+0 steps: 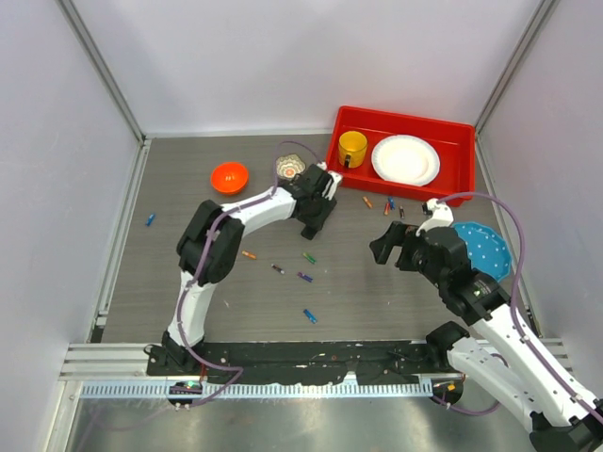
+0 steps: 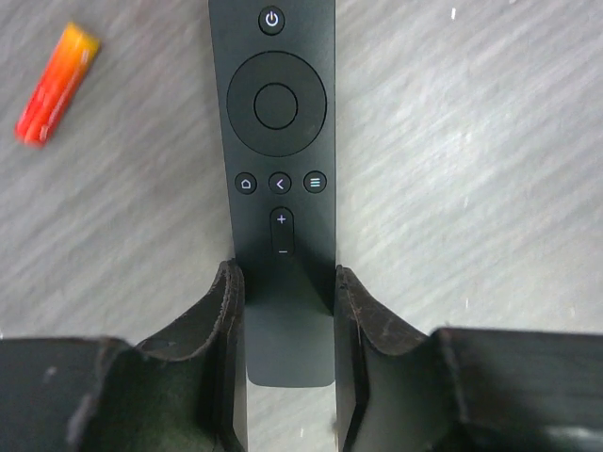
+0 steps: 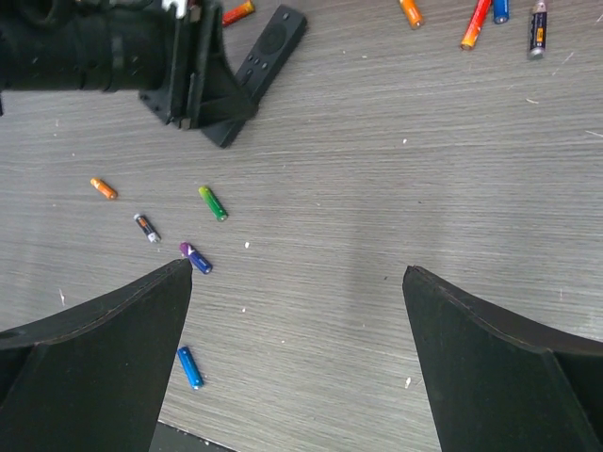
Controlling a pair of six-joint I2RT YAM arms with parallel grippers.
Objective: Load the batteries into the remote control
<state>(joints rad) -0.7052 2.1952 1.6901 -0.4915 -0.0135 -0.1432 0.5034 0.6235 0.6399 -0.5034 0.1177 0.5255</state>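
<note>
The remote control is held buttons up in my left gripper, a slim black bar; it also shows in the right wrist view. My left gripper is shut on its lower end, one finger against each long side; in the top view it is at mid-table. An orange-red battery lies to its left. Several loose batteries lie around: orange, green, purple, blue, and a cluster by the bin. My right gripper hangs open and empty above bare table.
A red bin at the back right holds a yellow mug and a white plate. An orange bowl and a small bowl stand at the back. A blue plate lies right.
</note>
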